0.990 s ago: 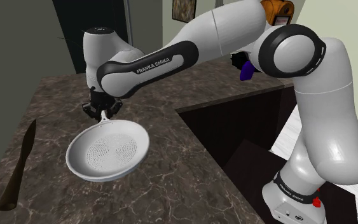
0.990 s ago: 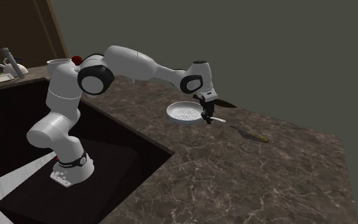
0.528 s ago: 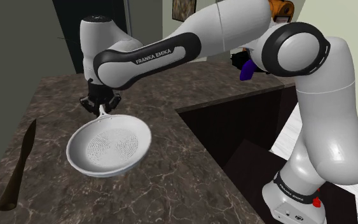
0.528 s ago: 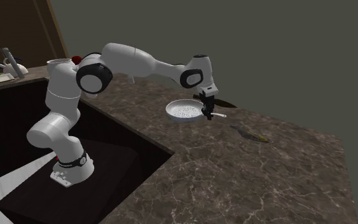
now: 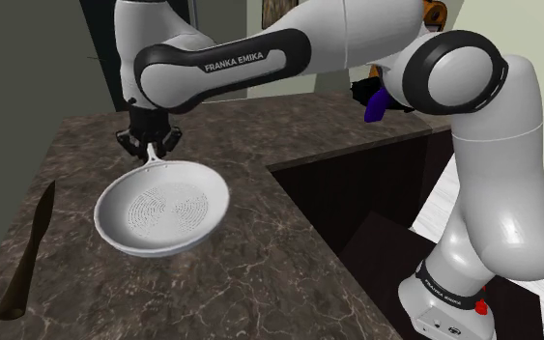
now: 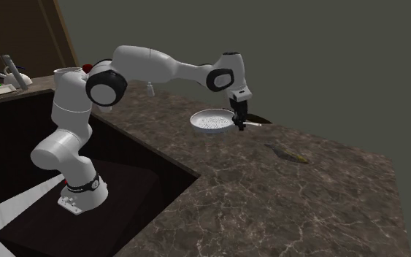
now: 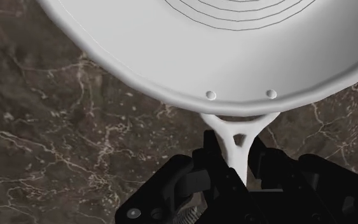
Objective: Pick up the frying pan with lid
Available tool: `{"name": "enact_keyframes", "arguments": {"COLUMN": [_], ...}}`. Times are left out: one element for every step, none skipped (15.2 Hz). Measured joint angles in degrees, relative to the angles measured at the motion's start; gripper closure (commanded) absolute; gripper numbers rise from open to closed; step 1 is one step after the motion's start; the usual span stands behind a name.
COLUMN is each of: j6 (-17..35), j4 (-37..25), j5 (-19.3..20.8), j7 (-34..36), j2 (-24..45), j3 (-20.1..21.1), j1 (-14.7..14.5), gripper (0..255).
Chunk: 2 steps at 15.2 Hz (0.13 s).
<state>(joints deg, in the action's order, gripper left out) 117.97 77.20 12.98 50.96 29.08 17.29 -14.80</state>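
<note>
Maybe the white pan (image 5: 161, 208) will tip and slip, since the gripper (image 7: 238, 164) pinches only its thin handle (image 7: 234, 136), at the pan's 12 o'clock in the shoulder view.

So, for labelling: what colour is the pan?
The frying pan is plain white, clearest in the shoulder view.

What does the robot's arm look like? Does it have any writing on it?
The arm is made of fat, rounded white tubes joined by dark black rings. White lettering on a black band spells FRANKA EMIKA. At its end sits an all-black gripper with two fingers. No loose cables show.
</note>
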Motion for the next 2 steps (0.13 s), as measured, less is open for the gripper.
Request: {"name": "enact_keyframes", "arguments": {"j6": [-0.64, -1.22], "j4": [-0.69, -1.29], "j5": [-0.03, -0.07], "j7": [-0.04, -0.16], "j2": [0.04, 0.07], "j3": [0.02, 0.04], "j1": [-0.09, -0.11], "gripper": [255, 255]}}
